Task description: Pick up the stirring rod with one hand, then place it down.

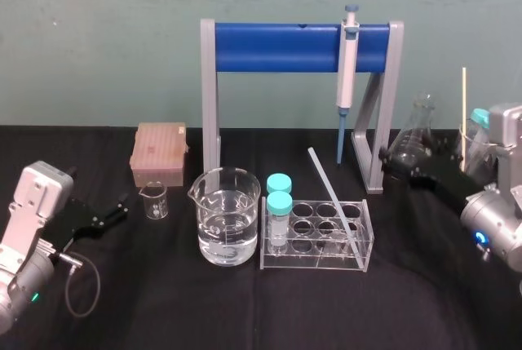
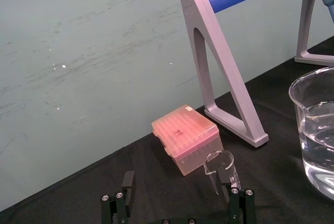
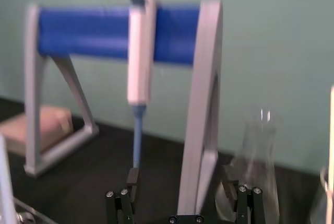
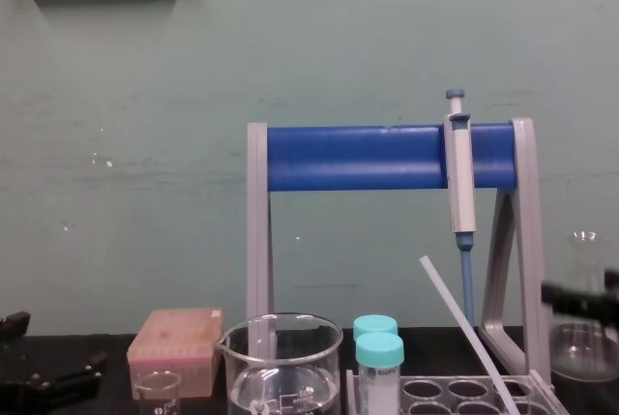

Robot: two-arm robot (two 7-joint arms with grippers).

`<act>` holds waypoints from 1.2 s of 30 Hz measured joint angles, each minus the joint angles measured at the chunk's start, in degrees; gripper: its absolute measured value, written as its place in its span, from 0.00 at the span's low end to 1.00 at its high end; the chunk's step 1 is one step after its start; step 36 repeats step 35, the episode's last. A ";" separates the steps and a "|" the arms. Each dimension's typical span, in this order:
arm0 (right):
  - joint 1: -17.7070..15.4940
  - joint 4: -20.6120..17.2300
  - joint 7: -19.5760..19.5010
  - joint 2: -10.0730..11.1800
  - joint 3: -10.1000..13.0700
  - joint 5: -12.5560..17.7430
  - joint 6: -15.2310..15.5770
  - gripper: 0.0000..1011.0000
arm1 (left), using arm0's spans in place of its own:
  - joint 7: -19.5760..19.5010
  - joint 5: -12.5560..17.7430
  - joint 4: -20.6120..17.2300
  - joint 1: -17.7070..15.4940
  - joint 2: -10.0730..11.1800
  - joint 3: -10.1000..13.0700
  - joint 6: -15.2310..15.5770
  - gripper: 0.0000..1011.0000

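Observation:
The stirring rod, thin and whitish, leans tilted with its lower end in a well of the clear tube rack. From the chest it rises up and to the left. My right gripper hovers at the right, beside the stand's right leg and the conical flask, well apart from the rod. Its fingers stand wide open with nothing between them. The left gripper rests low at the left, open, next to a small beaker.
A large beaker of water and two teal-capped tubes stand left of the rod. Behind them a blue-barred stand holds a pipette. A pink tip box sits back left. A pale stick stands far right.

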 joint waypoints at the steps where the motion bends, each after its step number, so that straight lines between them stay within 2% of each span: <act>1: 0.00 0.17 -0.47 0.01 -0.15 -0.39 2.09 0.99 | 0.00 0.00 0.00 0.00 0.00 0.00 0.00 0.99; 3: 0.05 0.50 -0.77 -0.09 -0.24 -0.81 3.79 0.99 | 0.00 0.00 0.00 0.00 0.00 0.00 0.00 0.99; 5: 0.08 0.64 -0.76 -0.26 -0.16 -0.89 4.17 0.99 | 0.00 0.00 0.00 0.00 0.00 0.00 0.00 0.99; 36: 0.17 0.75 -0.55 -0.38 -0.04 -0.88 4.33 0.99 | 0.00 0.00 0.00 0.00 0.00 0.00 0.00 0.99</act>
